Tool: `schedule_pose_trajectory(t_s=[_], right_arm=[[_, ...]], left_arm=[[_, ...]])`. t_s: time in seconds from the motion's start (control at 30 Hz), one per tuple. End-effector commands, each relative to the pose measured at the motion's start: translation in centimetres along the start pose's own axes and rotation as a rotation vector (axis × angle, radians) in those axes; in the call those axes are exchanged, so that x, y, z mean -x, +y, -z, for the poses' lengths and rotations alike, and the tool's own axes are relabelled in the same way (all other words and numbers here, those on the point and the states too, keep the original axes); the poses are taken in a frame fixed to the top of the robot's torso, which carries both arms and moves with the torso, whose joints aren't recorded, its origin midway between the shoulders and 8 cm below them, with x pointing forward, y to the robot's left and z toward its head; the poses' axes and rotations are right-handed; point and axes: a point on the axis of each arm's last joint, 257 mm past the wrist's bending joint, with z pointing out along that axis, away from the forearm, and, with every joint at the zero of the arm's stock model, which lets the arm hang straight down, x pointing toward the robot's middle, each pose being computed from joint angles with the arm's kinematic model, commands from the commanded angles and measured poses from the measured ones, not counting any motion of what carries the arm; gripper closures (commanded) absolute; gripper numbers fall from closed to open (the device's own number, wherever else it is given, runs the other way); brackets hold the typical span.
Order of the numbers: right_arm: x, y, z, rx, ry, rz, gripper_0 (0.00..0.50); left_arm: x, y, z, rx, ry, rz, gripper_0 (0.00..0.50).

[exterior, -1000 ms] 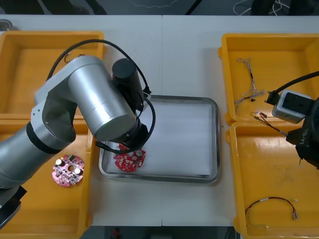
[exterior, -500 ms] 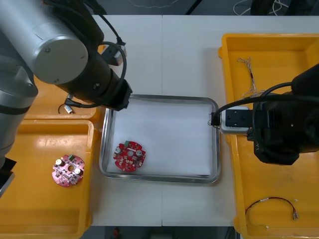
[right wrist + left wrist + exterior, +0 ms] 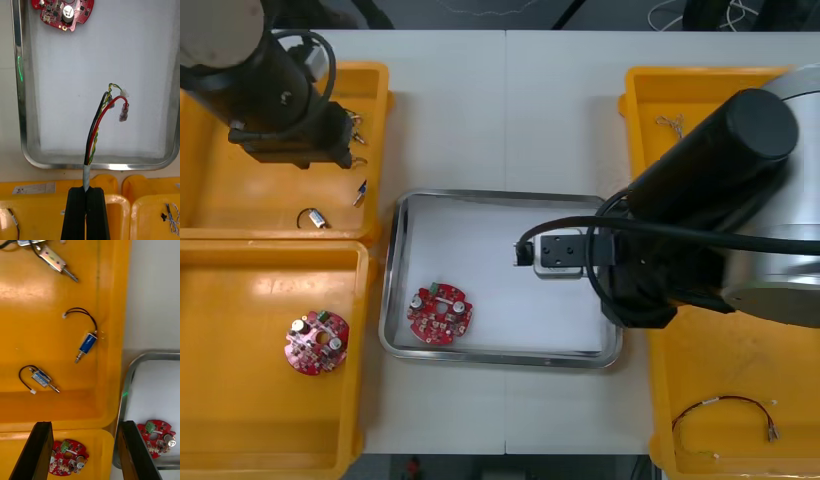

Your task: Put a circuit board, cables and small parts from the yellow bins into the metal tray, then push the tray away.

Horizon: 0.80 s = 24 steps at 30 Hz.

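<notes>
Right gripper (image 3: 86, 192) clenched on a cable (image 3: 98, 129) of red, black and yellow wires; its free end reaches over the white inside of the metal tray (image 3: 23, 123). A circuit board (image 3: 440, 314) lies in the tray's near-left corner. Left gripper (image 3: 85, 423), fingers spread and empty, hovers over the far left bin (image 3: 45, 315), which holds small metal parts (image 3: 87, 344).

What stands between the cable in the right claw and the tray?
Nothing visible. The right gripper is shut on the cable over a bare white patch of the metal tray; the circuit board lies off in a corner. The left gripper is open over a yellow bin.
</notes>
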Motion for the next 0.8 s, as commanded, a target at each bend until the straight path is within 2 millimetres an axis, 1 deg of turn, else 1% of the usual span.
schedule_pose_trajectory(t_s=[0.03, 0.07, 0.13, 0.2, 0.23, 0.27, 0.33, 0.37, 0.43, 0.57, 0.67, 0.8], right_arm=[[3.3, 0.2, -1.3, -0.016, -0.023, 0.052, 0.5], [3.5, 0.3, -1.5, -0.016, -0.024, 0.055, 0.5], [4.2, 0.6, -2.4, -0.025, -0.021, 0.069, 0.5], [4.5, 0.7, -2.9, -0.027, -0.019, 0.071, 0.5], [4.7, 0.9, -3.8, -0.026, -0.019, 0.079, 0.5], [4.8, 1.0, -4.2, -0.024, -0.021, 0.082, 0.5], [5.1, 1.1, -5.7, -0.023, -0.025, 0.087, 0.5], [5.1, 1.1, -6.1, -0.02, -0.023, 0.088, 0.5], [5.1, 1.3, -7.8, -0.015, -0.017, 0.089, 0.5], [5.1, 1.6, -10.1, 0.013, -0.011, 0.078, 0.5], [4.8, 1.8, -11.1, 0.029, -0.005, 0.075, 0.5], [4.4, 2.4, -12.0, 0.051, 0.007, 0.078, 0.5]], left_arm=[[3.8, 3.8, 2.9, 0.063, -0.07, -0.06, 0.0], [3.7, 4.1, 2.7, 0.064, -0.063, -0.056, 0.0], [3.3, 5.2, 1.9, 0.063, -0.022, -0.024, 0.0], [3.1, 5.6, 1.5, 0.065, -0.004, -0.012, 0.0], [2.7, 6.3, 0.8, 0.068, 0.027, 0.007, 0.0], [2.5, 6.4, 0.5, 0.066, 0.038, 0.011, 0.0], [2.0, 6.7, -0.4, 0.063, 0.083, 0.011, 0.0], [1.8, 6.7, -0.7, 0.062, 0.095, 0.012, 0.0], [1.3, 6.6, -1.5, 0.062, 0.13, 0.013, 0.0], [0.4, 6.3, -2.8, 0.064, 0.184, 0.018, 0.0], [0.0, 6.1, -3.5, 0.073, 0.207, 0.014, 0.0], [0.0, 5.8, -4.6, 0.069, 0.21, 0.017, 0.0]])
